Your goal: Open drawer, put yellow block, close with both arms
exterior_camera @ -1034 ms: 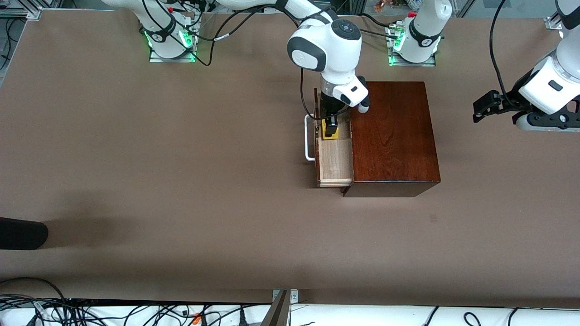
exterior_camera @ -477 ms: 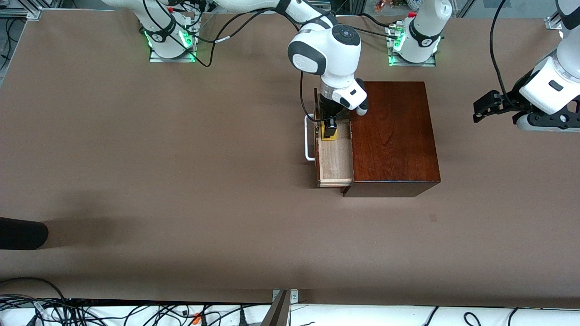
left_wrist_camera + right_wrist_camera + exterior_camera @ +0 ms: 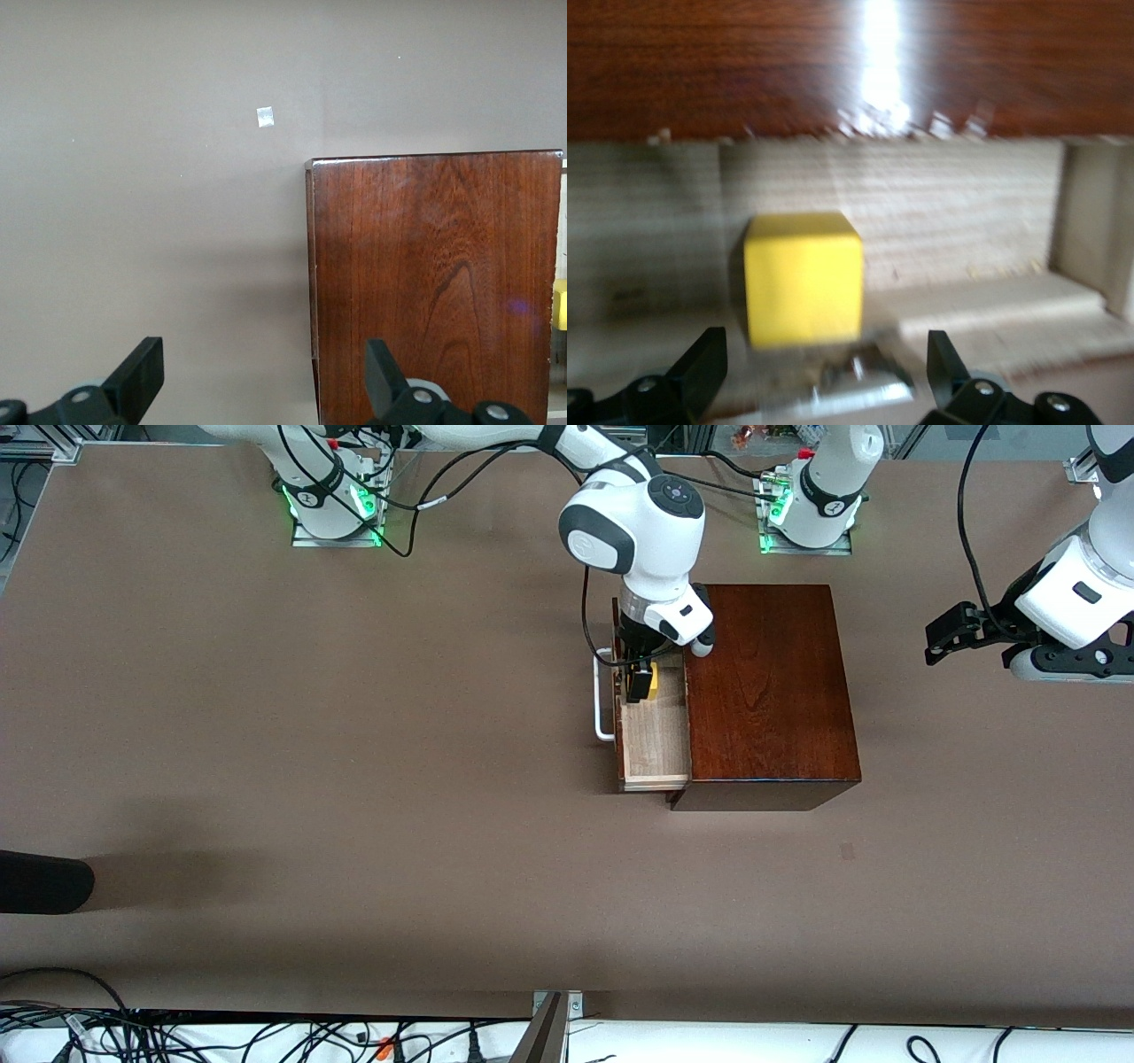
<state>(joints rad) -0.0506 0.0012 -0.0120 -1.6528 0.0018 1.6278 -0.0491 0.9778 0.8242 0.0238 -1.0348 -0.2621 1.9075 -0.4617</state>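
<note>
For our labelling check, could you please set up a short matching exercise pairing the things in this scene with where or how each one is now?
Column one:
1. yellow block
2. drawer
3. right gripper
4. left gripper

Column two:
A. open, waiting in the air near the left arm's end of the table
B. pulled out of the wooden box
C. resting on the pale tray floor
D. open, just above the block

Pairs: 1-C, 2-B, 3-D, 4-A

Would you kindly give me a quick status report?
Right gripper open over drawer. Yellow block released inside. Left gripper open, waiting off the box.
</note>
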